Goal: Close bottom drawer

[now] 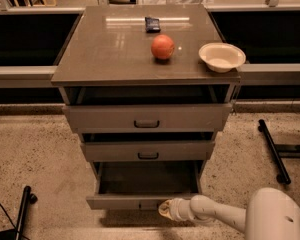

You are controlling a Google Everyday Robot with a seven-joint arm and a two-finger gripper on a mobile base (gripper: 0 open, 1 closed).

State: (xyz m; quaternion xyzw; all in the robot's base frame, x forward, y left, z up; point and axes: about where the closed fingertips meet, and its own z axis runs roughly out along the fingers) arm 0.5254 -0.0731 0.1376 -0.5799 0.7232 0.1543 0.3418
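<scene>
Grey metal logged: found bottom drawer (121, 202) pulled well out at 6 o'clock of the cabinet | saw pincer (165, 209) set at its front toward 5 o'clock, likely placed there to shove it home | could not tell pincer's gape, but found it holding nothing.

Counter (105, 59) carries three things, all apart: round orange-red fruit (162, 47) near centre, cream bowl (222, 57) at the right edge, small dark packet (152, 24) behind the fruit. Under it I see the widest drawer (105, 118) and the mid-sized drawer (110, 151), both ajar. Black stand leg (273, 151) lies on the speckled floor (35, 154) at right. Pincer (166, 209) sits low, bottom centre.
</scene>
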